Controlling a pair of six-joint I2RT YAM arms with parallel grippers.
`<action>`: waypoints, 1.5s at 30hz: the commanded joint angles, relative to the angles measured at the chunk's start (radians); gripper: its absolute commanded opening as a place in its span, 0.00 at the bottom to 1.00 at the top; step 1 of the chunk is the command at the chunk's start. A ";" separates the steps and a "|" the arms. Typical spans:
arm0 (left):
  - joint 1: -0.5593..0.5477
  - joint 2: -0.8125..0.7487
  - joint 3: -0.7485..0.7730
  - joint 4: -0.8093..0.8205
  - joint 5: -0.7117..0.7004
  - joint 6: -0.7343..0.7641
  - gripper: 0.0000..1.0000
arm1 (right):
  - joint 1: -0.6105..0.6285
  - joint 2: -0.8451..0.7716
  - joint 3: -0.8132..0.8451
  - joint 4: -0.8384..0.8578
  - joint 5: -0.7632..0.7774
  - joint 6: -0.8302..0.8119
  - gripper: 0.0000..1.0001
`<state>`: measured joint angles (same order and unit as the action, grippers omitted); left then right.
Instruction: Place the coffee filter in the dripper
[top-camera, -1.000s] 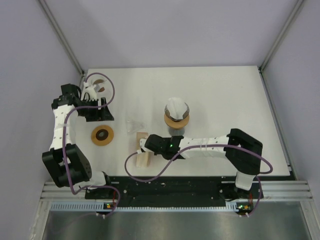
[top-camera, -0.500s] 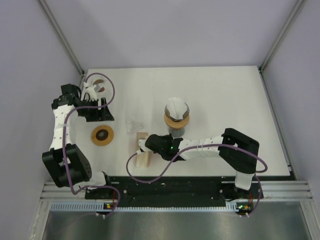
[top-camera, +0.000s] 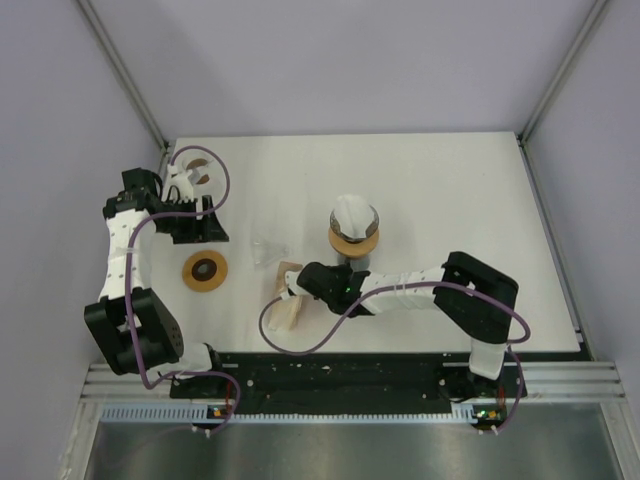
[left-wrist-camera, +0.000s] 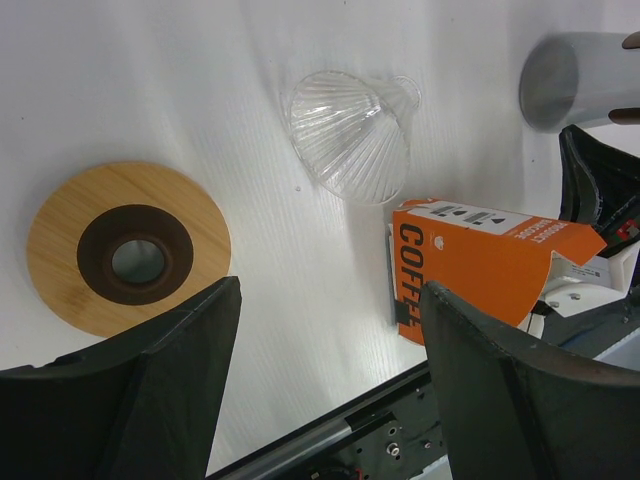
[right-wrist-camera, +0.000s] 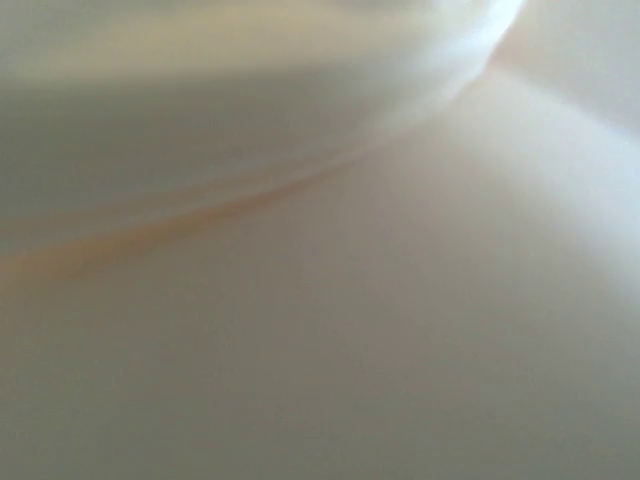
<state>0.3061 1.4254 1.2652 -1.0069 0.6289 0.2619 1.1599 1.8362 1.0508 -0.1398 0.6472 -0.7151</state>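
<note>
The clear ribbed glass dripper (top-camera: 268, 248) (left-wrist-camera: 350, 135) lies on its side on the white table. Just in front of it is an orange box of coffee filters (top-camera: 284, 300) (left-wrist-camera: 480, 270), tilted. My right wrist's camera is in the box mouth and the gripper is shut; its fingers are outside the box, near the cup. A blurred whitish surface fills the right wrist view, so I cannot tell whether a filter is held. My left gripper (top-camera: 192, 222) (left-wrist-camera: 330, 290) hangs open over bare table at the far left, with nothing between its fingers.
A wooden ring with a dark centre (top-camera: 205, 270) (left-wrist-camera: 130, 250) lies left of the dripper. A grey cup (top-camera: 352, 250) (left-wrist-camera: 570, 75) with a wooden collar stands mid-table, with white paper (top-camera: 352, 212) in its top. A clear cup with something brown in it stands at the far left corner.
The right gripper has shifted a little away from me, and the box has tilted with it. The left arm has not moved.
</note>
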 joint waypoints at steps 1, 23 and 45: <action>0.007 0.000 0.007 -0.007 0.025 0.020 0.77 | -0.032 -0.018 -0.020 0.026 0.028 0.003 0.00; -0.292 -0.143 -0.004 -0.001 -0.026 -0.013 0.80 | -0.060 -0.035 0.026 0.009 0.026 -0.014 0.00; -0.614 -0.003 -0.056 0.126 -0.241 -0.089 0.72 | -0.062 -0.026 0.041 -0.009 0.028 -0.012 0.00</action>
<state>-0.2985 1.3983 1.2152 -0.9161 0.3946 0.2031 1.1099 1.8359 1.0492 -0.1570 0.6605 -0.7254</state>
